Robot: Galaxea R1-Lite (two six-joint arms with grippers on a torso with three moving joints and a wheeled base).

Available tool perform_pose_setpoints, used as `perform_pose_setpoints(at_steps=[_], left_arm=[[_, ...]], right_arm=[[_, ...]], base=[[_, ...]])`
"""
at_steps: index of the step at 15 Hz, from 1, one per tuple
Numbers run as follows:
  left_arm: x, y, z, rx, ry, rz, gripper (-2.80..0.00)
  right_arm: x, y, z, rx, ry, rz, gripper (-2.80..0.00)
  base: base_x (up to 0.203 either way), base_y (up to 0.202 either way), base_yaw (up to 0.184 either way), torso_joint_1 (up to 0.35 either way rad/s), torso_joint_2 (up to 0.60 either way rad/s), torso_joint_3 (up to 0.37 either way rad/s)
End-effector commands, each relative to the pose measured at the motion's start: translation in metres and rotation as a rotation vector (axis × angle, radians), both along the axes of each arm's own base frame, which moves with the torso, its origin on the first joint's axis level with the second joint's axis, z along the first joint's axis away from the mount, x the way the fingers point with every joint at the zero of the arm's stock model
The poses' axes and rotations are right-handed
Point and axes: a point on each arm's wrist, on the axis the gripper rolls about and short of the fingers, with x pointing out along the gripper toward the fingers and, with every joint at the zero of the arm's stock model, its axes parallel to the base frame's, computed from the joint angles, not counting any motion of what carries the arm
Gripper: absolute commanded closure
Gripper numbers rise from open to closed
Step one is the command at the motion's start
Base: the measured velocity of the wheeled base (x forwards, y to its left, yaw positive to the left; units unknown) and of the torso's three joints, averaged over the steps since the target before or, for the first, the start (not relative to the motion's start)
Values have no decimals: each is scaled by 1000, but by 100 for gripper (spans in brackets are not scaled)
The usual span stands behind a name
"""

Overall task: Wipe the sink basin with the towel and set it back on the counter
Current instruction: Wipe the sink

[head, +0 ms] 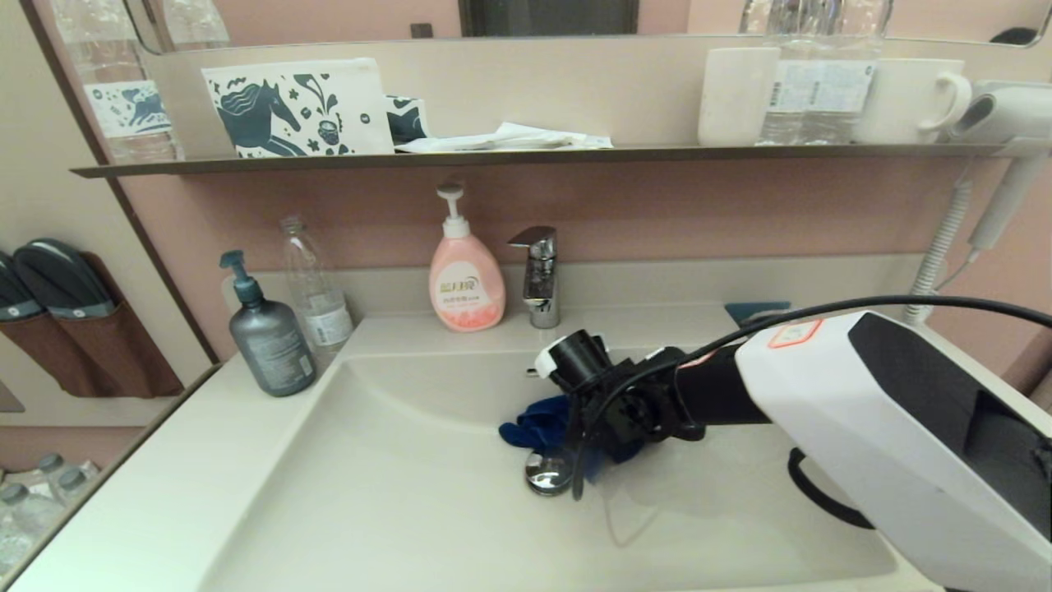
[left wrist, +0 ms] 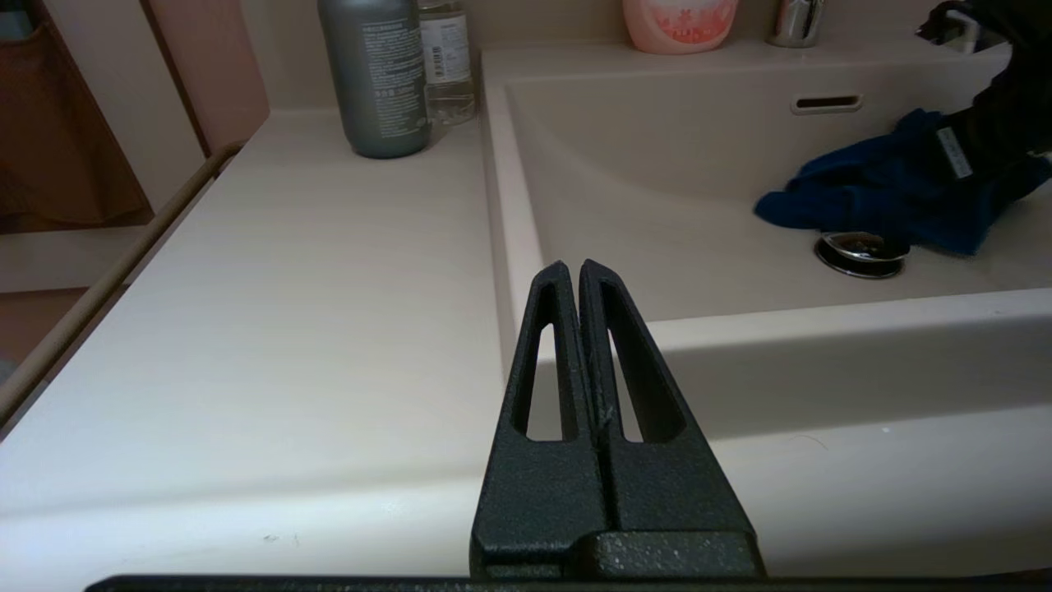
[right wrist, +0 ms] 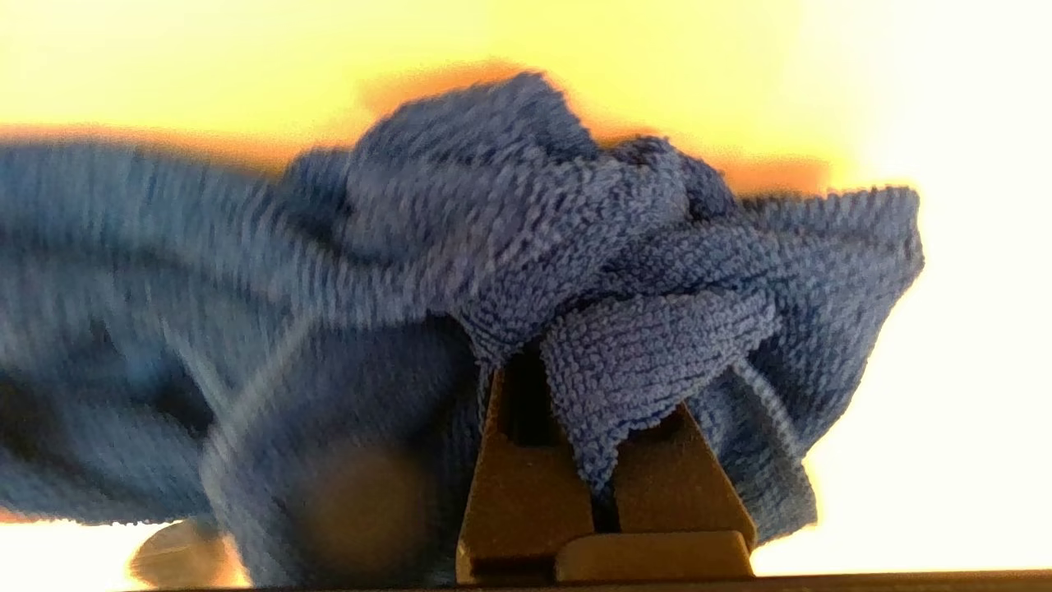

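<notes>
- Fingers of the left gripper are pressed together with nothing between them, held level over the bench at the front left of the sink basin and pointing toward the back wall.
- Grey pump bottle and clear plastic bottle stand side by side on the bench at the basin's back left corner.
- Pink soap dispenser and chrome faucet stand on the back ledge, just beside each other.
- Down in the basin, the towel lies bunched against the floor, right behind the round drain plug and below the slot overflow.
- Fingers of the right gripper are clamped on a fold of the towel, the cloth spilling over both of them.
- Reaching in from the right, the right arm stretches almost level across the basin, its black wrist angled down onto the towel.
</notes>
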Motion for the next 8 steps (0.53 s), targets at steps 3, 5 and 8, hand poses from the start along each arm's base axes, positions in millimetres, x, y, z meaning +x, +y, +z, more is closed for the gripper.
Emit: perform_pose_setpoints(at_steps=[3,5,8], left_arm=[[0,0,0,0,0,0,0],[0,0,0,0,0,0,0],[0,0,0,0,0,0,0]], right_arm=[[-11,-45,25,-60,41,-89,0],[-24,-61,28,-100,95,-107,0],[-49,-75,42,-134,184,-119,0]], base=[[0,0,0,0,0,0],[0,0,0,0,0,0],[0,0,0,0,0,0]])
